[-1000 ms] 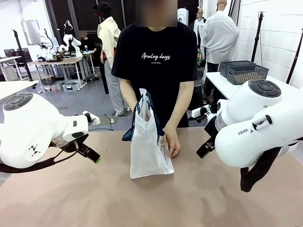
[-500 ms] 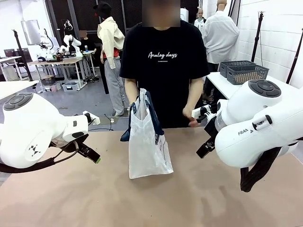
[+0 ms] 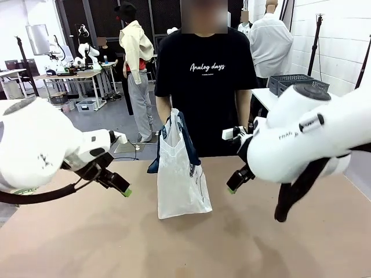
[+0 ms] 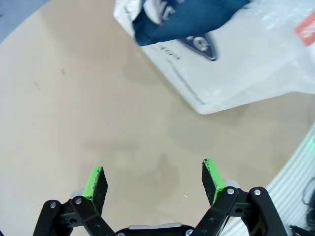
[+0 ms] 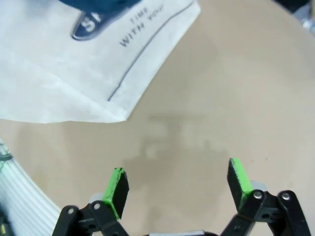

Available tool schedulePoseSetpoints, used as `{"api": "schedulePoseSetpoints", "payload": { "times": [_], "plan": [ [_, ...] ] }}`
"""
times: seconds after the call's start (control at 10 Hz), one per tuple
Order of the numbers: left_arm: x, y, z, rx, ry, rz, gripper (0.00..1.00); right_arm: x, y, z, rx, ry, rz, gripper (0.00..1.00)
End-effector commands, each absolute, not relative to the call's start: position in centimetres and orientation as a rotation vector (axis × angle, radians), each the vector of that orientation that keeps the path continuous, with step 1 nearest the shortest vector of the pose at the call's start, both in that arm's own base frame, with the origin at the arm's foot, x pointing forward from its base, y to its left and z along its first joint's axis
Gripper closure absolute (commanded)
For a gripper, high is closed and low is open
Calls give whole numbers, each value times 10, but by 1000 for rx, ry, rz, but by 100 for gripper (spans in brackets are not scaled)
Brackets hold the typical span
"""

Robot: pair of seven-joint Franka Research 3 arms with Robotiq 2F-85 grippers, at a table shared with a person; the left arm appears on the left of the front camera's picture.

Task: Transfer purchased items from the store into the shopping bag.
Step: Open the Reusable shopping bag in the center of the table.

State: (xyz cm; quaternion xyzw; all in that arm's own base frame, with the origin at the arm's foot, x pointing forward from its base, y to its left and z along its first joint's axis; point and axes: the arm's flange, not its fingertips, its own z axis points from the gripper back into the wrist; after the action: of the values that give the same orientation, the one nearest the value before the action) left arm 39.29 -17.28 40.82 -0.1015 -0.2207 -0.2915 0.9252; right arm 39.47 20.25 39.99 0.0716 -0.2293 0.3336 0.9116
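The shopping bag [image 3: 181, 174] stands upright at the middle of the table [image 3: 104, 243], navy handles up, just in front of the person [image 3: 206, 87]. The left gripper [image 4: 155, 179] and right gripper [image 5: 179, 184] hover on either side of it (jaws spread wide, nothing between them), neither touching it.

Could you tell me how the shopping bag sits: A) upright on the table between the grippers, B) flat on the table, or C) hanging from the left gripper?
A: the shopping bag stands upright on the table, the open left gripper and right gripper clear of it on either side.
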Motion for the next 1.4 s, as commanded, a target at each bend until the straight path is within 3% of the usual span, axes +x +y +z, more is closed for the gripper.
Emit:
{"api": "schedulePoseSetpoints", "payload": {
  "times": [0.0, 0.6, 0.8, 0.9, 1.0, 1.3],
  "plan": [
    [404, -149, 440, -279, -412, -572, 0, 408, 194, 430, 131, -463, 709, 0],
    [462, -174, 538, -278, -485, -408, 0, 466, 221, 537, 151, -500, 728, 0],
    [472, -181, 545, -299, -526, -519, 0, 480, 219, 544, 172, -523, 729, 0],
    [464, -169, 533, -361, -588, -632, 0, 463, 220, 549, 153, -520, 714, 0],
    [467, -184, 548, -294, -505, -456, 0, 463, 220, 549, 153, -520, 714, 0],
    [468, -186, 546, -303, -526, -506, 0, 470, 225, 552, 148, -526, 716, 0]
  ]
}}
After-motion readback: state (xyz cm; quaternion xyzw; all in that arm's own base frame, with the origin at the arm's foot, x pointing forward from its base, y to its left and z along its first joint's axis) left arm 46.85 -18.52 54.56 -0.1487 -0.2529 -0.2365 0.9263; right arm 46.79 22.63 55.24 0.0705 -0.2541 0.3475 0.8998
